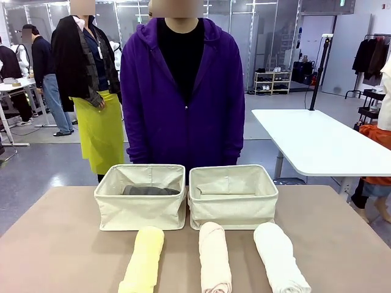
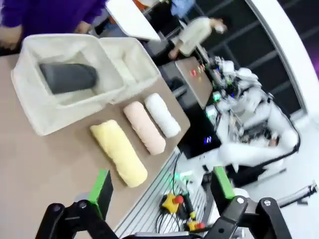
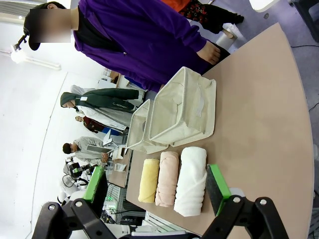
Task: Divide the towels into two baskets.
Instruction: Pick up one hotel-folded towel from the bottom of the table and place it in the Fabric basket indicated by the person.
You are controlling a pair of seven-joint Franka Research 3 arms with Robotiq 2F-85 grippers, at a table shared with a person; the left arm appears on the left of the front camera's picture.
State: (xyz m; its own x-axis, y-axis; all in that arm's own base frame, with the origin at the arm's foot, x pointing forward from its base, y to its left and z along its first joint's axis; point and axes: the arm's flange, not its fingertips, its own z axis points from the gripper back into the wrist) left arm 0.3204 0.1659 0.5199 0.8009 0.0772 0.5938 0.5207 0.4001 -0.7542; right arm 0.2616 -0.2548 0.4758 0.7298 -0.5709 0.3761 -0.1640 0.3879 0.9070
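Brown tabletop (image 1: 55, 244): left basket (image 1: 140, 210), holding the grey towel (image 1: 149, 190), and right basket (image 1: 232, 210) stand side by side toward the far edge; yellow towel (image 1: 145, 256), beige towel (image 1: 214, 256) and white towel (image 1: 278, 256) lie along the near edge. Left pincer (image 2: 162, 188) and right pincer (image 3: 155, 188) both gape, empty. The rolls look light, soft and squashy, probably best pinched across mid-length so the ends do not sag.

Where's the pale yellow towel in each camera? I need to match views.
Front view: pale yellow towel, bottom, left of centre.
Left wrist view: the towel, just below centre.
Right wrist view: the towel, lower centre, leftmost roll.
Shared landmark: the cream-beige towel lying beside it.
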